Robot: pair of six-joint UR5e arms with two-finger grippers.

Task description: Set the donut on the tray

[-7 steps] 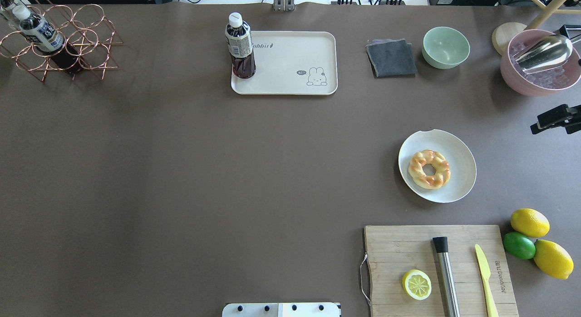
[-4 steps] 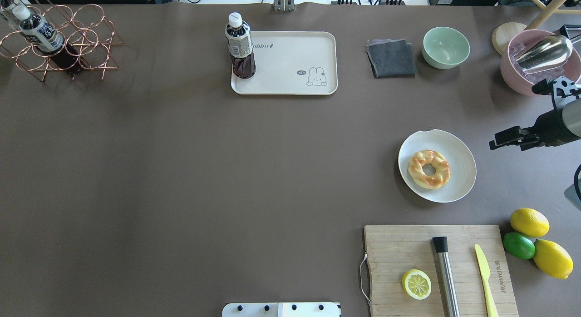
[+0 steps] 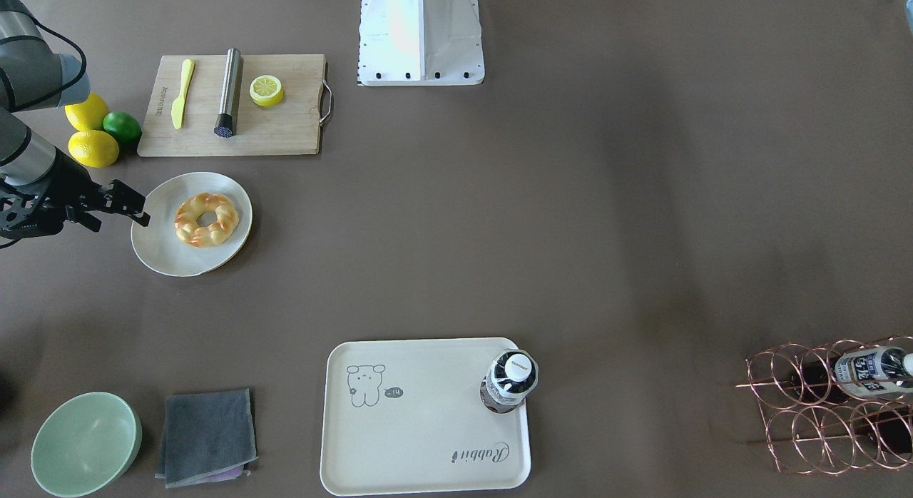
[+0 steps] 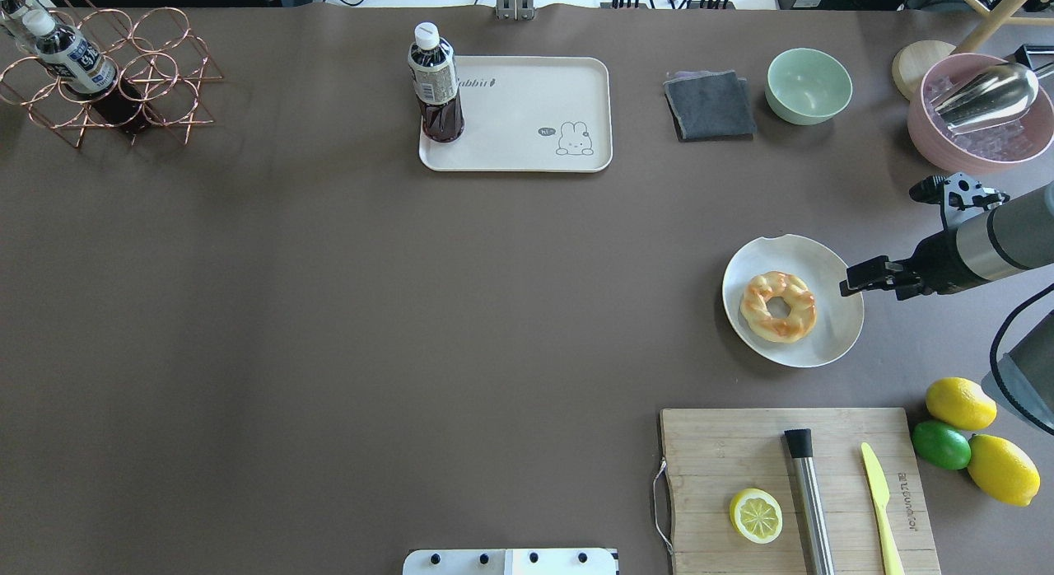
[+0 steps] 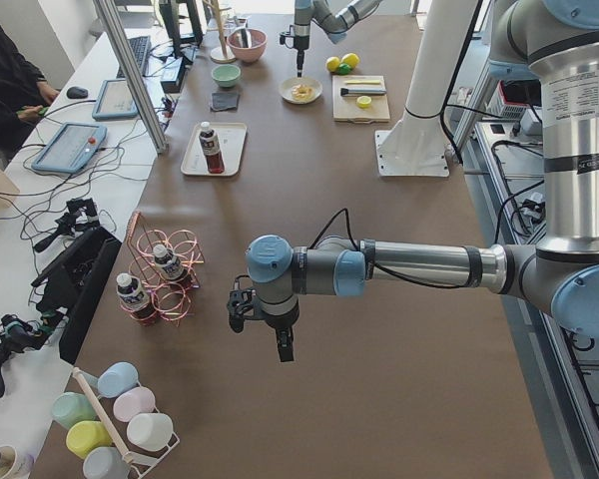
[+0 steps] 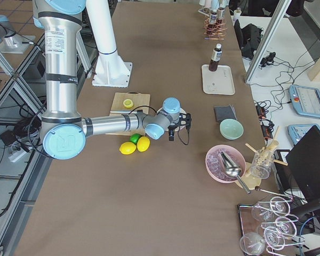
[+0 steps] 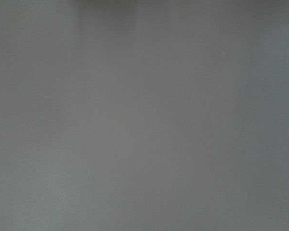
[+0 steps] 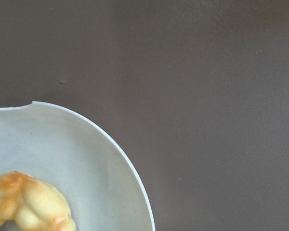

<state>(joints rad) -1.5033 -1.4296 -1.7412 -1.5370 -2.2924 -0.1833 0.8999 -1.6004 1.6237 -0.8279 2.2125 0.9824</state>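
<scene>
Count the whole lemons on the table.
2. One lemon and a second lemon lie beside the lime, off the end of the board. The half lemon on the board is not counted. None seems hidden.

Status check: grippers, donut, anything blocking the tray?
Right gripper empty, hovering by plate rim, fingers' state unclear. Left gripper far off, state unclear. Donut on plate, untouched. Bottle stands on tray's corner.
</scene>
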